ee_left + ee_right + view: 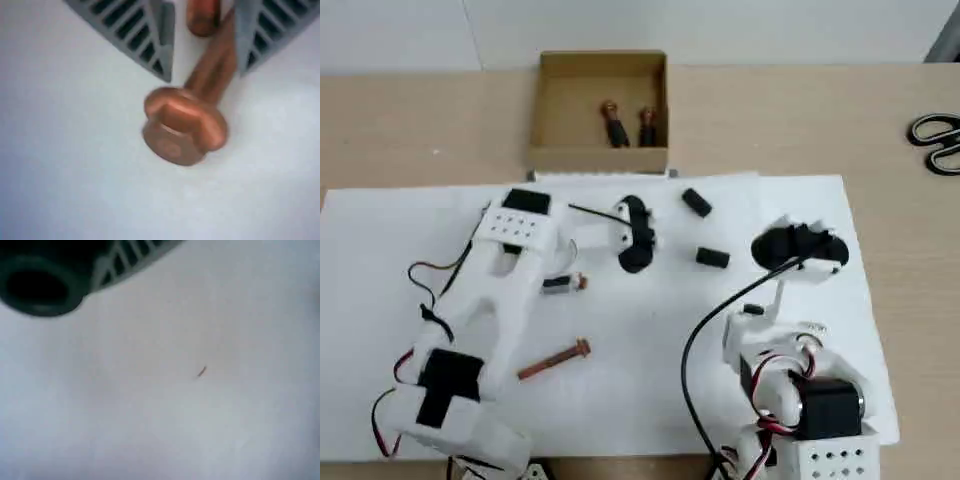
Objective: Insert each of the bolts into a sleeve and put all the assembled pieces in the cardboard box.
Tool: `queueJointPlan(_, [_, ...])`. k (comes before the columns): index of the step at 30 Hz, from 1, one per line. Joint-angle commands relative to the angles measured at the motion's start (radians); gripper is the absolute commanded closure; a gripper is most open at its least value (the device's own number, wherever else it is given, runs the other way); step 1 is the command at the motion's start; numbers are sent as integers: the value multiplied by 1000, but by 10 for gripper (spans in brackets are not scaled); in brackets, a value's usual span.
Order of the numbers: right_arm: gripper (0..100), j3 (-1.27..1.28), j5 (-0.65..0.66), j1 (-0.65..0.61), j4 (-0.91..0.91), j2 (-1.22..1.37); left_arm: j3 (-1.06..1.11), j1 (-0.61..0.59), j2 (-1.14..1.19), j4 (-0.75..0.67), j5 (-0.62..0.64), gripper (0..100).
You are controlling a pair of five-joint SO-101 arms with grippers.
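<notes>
My left gripper (pixel 205 75) is open around a copper bolt (pixel 185 125). The bolt's shank runs up between the grey ribbed fingers (pixel 135 35), and its hex head points toward the camera over white paper. In the high view this gripper (pixel 632 245) sits low near the middle of the sheet. My right gripper (pixel 798 247) is shut on a black sleeve (pixel 35 285), which rests against a grey finger (pixel 130 260). The cardboard box (pixel 552 110) at the back holds two assembled pieces (pixel 628 125). Two loose sleeves (pixel 696 202) (pixel 712 257) lie between the grippers. A loose copper bolt (pixel 555 360) lies at the front.
A short grey piece with a copper end (pixel 563 284) lies beside the left arm (pixel 490 310). White paper (pixel 650 400) covers the work area. Scissors (pixel 938 140) lie at the far right on the wooden table (pixel 410 130). A black cable (pixel 695 350) loops by the right arm.
</notes>
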Motion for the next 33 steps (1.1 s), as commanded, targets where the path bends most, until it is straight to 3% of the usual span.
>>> queueJointPlan(1, [996,-3,9,7,-21,-4,-47,-3,32,-21,-11,914])
queueJointPlan(14, [996,-3,11,4,-21,-4,-53,2,184,-44,-14,919])
queueJointPlan(20, [996,-3,11,4,-22,-4,-64,15,193,-35,-5,995])
queueJointPlan(25, [996,-3,11,4,-24,-4,-136,41,190,71,34,994])
queueJointPlan(33, [996,-11,8,2,-27,-5,-438,55,132,296,104,994])
